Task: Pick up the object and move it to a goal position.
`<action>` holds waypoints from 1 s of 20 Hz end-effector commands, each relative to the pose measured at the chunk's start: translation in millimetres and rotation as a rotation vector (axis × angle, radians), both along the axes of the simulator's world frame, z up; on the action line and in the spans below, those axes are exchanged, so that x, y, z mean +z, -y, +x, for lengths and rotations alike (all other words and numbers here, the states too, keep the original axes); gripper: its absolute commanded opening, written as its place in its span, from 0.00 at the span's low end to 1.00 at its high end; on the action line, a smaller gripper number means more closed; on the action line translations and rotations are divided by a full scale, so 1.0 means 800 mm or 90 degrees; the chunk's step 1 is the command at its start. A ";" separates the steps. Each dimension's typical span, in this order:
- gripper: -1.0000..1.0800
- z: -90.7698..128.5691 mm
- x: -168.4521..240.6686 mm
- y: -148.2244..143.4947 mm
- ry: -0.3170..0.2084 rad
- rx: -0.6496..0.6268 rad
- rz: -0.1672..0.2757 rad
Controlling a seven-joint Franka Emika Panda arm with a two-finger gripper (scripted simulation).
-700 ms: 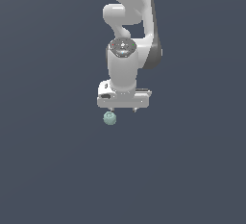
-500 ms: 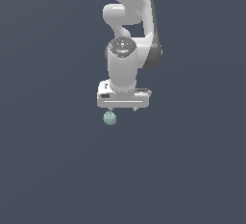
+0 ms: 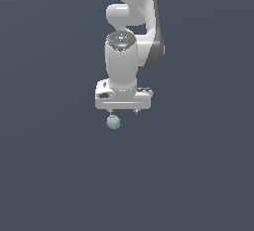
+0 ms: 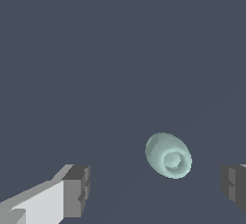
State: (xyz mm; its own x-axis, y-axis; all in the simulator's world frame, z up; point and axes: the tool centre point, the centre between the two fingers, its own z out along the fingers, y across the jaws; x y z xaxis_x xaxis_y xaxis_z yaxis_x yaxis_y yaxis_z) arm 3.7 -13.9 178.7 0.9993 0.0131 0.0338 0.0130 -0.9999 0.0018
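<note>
gripper (image 3: 123, 111) shifts slightly left vs 0.7 s ago, ball unmoved | jaws apart, nothing held | ball (image 4: 168, 155) between fingers, off-centre | judgement: approach phase, grasp pending

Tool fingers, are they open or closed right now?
Open. In the wrist view the tool fingers stand wide apart, the ball untouched between them.

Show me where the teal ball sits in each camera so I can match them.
Exterior view: the teal ball lies just under the white pincer, toward that view's left end of it.
Wrist view: the ball shows between the two fingertips, nearer the other one.
Shared landmark: the open pincer itself.
</note>
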 end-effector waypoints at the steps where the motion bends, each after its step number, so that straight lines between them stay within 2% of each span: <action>1: 0.96 0.000 -0.001 0.000 -0.001 -0.001 0.000; 10: 0.96 -0.008 -0.023 0.013 -0.005 -0.068 0.004; 20: 0.96 -0.030 -0.075 0.046 -0.016 -0.237 0.008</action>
State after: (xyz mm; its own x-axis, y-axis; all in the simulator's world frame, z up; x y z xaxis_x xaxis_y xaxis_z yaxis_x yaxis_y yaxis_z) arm -17.5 -46.3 125.0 0.9503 -0.3112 0.0100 -0.3111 -0.9504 -0.0071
